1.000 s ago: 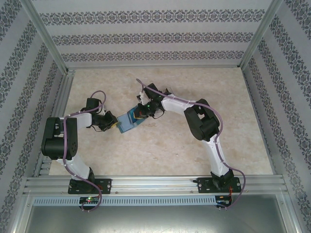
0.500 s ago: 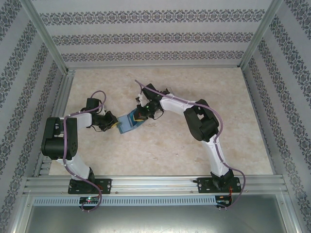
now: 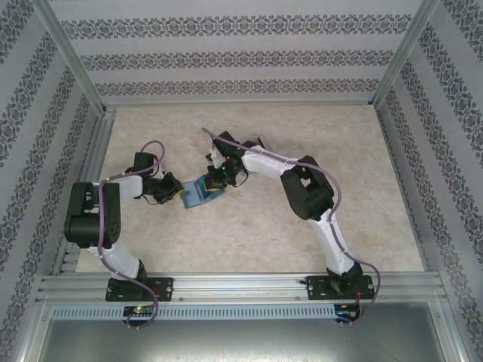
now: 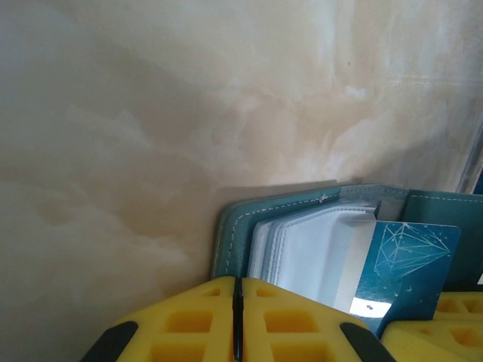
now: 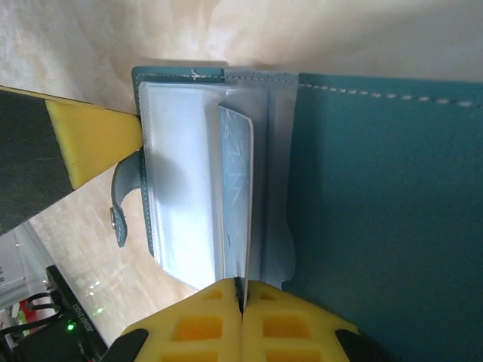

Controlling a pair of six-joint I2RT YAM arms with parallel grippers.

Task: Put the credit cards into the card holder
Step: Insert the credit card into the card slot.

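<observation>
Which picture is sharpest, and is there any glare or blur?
Top external: even light, only soft shadows on the table. Left wrist: table hazy, the card crisper, with a white glint near its bottom edge. Right wrist: sharpest, the holder's stitching reads clearly, though the table at the top is washed out.

- Worktop (image 3: 324,136): bare on the right and near sides of the arms, with wide room to pass.
- Holder (image 3: 195,200): closed in. The left fingers (image 4: 189,320) clamp its left edge, and the right fingers (image 5: 196,332) over its open side pinch a card (image 5: 235,188) standing among the sleeves.
- Right arm (image 3: 302,188): bars the approach from the right.
- Walls (image 3: 45,113) and posts (image 3: 72,56): bound the worktop.
</observation>
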